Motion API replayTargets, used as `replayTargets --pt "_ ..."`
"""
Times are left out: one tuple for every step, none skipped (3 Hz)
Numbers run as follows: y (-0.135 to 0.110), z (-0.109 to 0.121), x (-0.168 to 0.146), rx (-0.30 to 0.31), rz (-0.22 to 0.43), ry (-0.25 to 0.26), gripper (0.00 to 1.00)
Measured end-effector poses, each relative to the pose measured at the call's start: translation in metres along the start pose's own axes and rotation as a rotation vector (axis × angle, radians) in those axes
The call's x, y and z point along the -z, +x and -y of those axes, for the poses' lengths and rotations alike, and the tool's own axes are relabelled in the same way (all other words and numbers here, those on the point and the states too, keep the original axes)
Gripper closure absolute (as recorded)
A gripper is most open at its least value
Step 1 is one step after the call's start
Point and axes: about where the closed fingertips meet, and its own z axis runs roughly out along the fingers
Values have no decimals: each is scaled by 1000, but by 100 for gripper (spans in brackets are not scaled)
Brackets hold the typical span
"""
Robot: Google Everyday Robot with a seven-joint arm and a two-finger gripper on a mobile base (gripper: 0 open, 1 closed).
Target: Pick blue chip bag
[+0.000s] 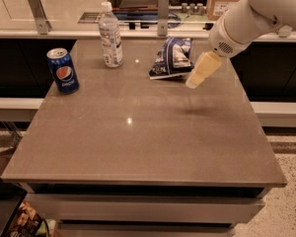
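The blue chip bag (pixel 171 58) is a crumpled navy foil bag with white patches, lying at the back middle of the grey table (pixel 138 132). My gripper (pixel 193 83) hangs from the white arm coming in from the upper right. Its cream fingers point down and left, just right of the bag's front corner and above the table surface. It holds nothing.
A blue Pepsi can (pixel 63 70) stands at the left of the table. A clear water bottle (pixel 110 35) stands at the back left of the bag. A counter with metal posts (pixel 163 9) runs behind the table. The table's right edge is near the arm.
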Motion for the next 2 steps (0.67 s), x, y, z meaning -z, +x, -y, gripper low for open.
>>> replayTargets --pt "0 0 0 0 0 0 0" --pt "-4 9 -10 -13 2 10 0"
